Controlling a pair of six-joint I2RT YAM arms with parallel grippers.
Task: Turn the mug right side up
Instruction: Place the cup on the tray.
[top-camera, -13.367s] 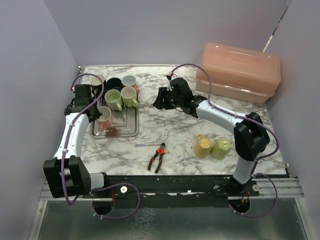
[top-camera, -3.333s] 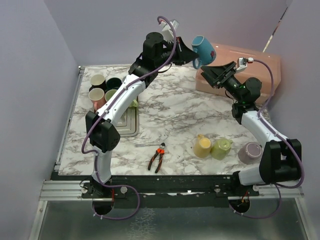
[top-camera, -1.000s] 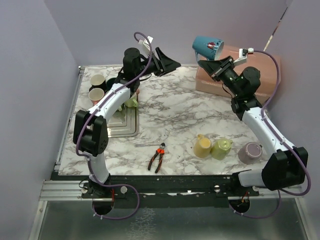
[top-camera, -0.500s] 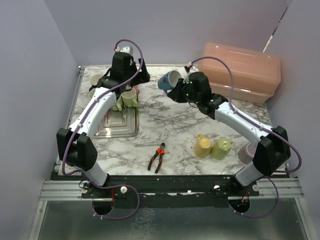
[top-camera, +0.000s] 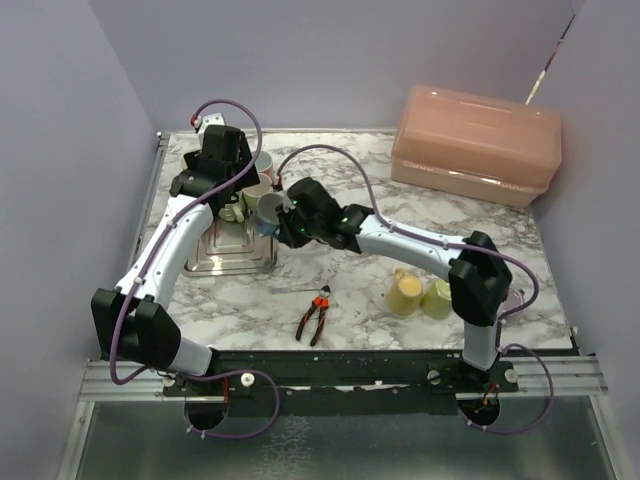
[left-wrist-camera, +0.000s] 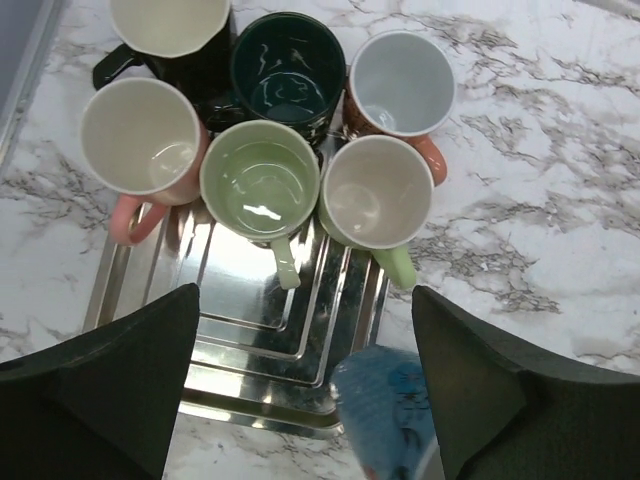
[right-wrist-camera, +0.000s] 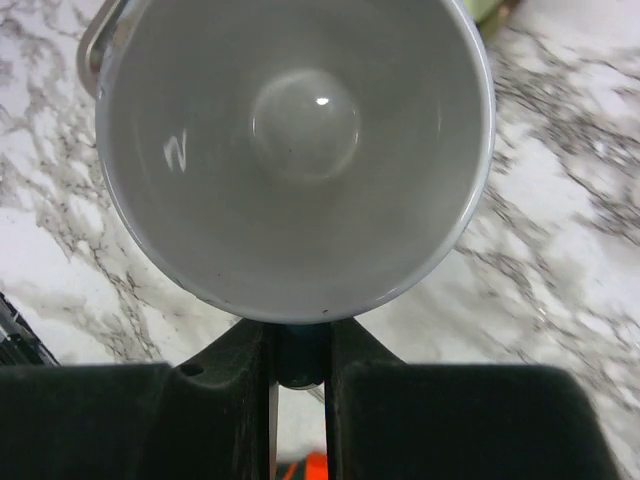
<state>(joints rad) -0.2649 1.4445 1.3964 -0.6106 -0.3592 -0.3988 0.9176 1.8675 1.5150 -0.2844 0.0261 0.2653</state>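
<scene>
The blue mug (top-camera: 270, 209) with a white inside is at the right edge of the metal tray (top-camera: 232, 264), mouth facing up. My right gripper (top-camera: 284, 222) is shut on its handle. In the right wrist view, the mug's white inside (right-wrist-camera: 300, 130) fills the frame and the gripper (right-wrist-camera: 300, 356) pinches the dark handle between its fingers. I cannot tell whether the mug touches the table. My left gripper (left-wrist-camera: 305, 300) hangs open above the tray (left-wrist-camera: 250, 350), holding nothing. The blurred blue mug (left-wrist-camera: 385, 410) shows between its fingers, near the tray's corner.
Several upright mugs stand at the tray's far end, among them a pink one (left-wrist-camera: 140, 140) and a green one (left-wrist-camera: 260, 185). A yellow mug (top-camera: 405, 292) and a green mug (top-camera: 442, 297) lie at the front right. Pliers (top-camera: 315, 313) lie near the front edge, a pink box (top-camera: 476, 142) at the back right.
My right arm brought the blue mug down from high at the back right to the tray's right edge, mouth now up. My left arm drew back over the tray.
</scene>
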